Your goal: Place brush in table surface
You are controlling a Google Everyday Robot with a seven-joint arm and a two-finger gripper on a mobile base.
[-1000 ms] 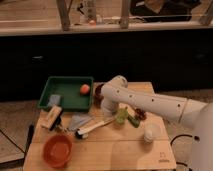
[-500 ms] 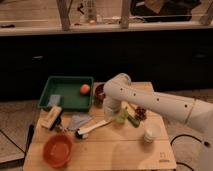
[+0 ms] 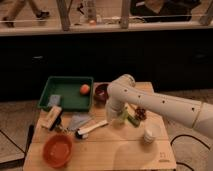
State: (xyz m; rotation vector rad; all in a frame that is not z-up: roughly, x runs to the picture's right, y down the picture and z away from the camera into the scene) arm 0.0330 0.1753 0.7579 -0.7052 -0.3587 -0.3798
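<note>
The brush has a long white handle and a small dark head at its left end. It lies flat on the light tan table surface, left of centre. My white arm reaches in from the right and bends down over the table. My gripper hangs low at the end of the arm, just right of the tip of the brush handle. I cannot tell whether it touches the brush.
A green tray at the back left holds an orange ball and a grey sponge. A tan wooden block, grey cloth, orange bowl, dark bowl, white cup and green item lie around.
The bend of my arm has shifted a little to the right over the table. The brush lies in the same place as before.
</note>
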